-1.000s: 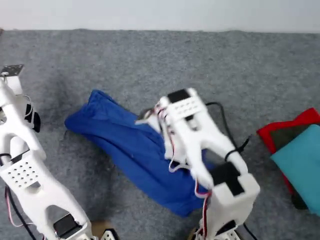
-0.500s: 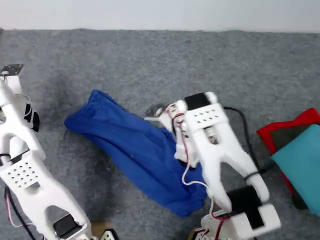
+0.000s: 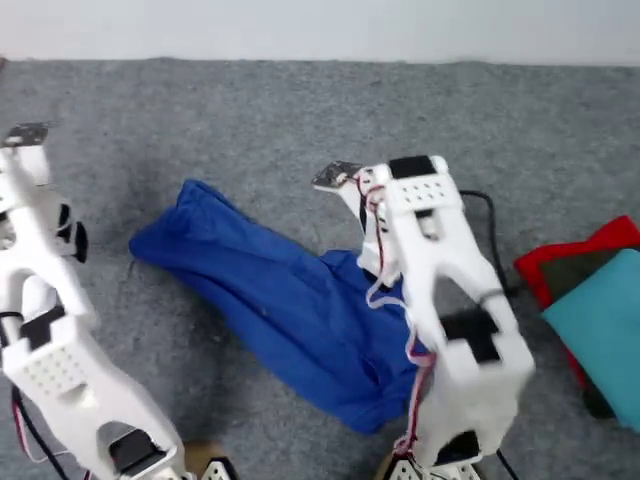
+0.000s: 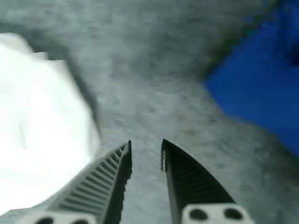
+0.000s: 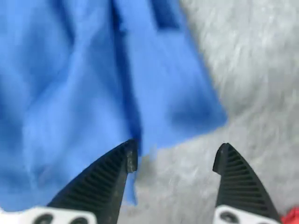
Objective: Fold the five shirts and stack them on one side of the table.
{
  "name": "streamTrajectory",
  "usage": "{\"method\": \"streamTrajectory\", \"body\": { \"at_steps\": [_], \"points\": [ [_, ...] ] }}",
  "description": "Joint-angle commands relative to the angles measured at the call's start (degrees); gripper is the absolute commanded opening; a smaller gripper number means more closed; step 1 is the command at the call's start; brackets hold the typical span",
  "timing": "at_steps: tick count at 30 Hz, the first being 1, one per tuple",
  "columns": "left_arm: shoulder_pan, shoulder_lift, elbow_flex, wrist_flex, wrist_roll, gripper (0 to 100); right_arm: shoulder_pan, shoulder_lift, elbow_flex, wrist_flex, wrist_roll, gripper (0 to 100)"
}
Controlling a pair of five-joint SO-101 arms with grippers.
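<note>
2 R fingers (image 5: 110,175) straddle shirt (image 5: 88,79) edge.

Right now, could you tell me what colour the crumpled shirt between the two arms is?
The crumpled cloth shirt is plain blue, clearest in the high view.

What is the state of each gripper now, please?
Left gripper: open only a little, holding nothing.
Right gripper: open at the blue shirt edge, holding nothing.

Right gripper (image 5: 178,144) (jaws apart) above blue shirt (image 5: 93,70).
</note>
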Motion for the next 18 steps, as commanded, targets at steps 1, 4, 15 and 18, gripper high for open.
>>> {"method": "streamTrajectory", "body": {
  "at_steps": [1, 4, 15, 18],
  "points": [
    [3.08, -9.14, 6.46, 1.67, 0.79, 10, 1.71, 11.21, -18.64, 4.44, 0.18, 27.3],
    [3.16, -11.52, 10.42, 1.67, 0.79, 10, 3.91, 20.79, -32.62, 9.19, 0.35, 27.3],
    [1.23, -12.31, 12.09, 1.67, 0.70, 10, 5.67, 33.45, -43.69, 12.18, 2.02, 13.9],
    [1.58, -12.31, 12.09, 1.67, 0.79, 10, 4.97, 29.41, -39.56, 12.18, 2.11, 16.9]
  ]
}}
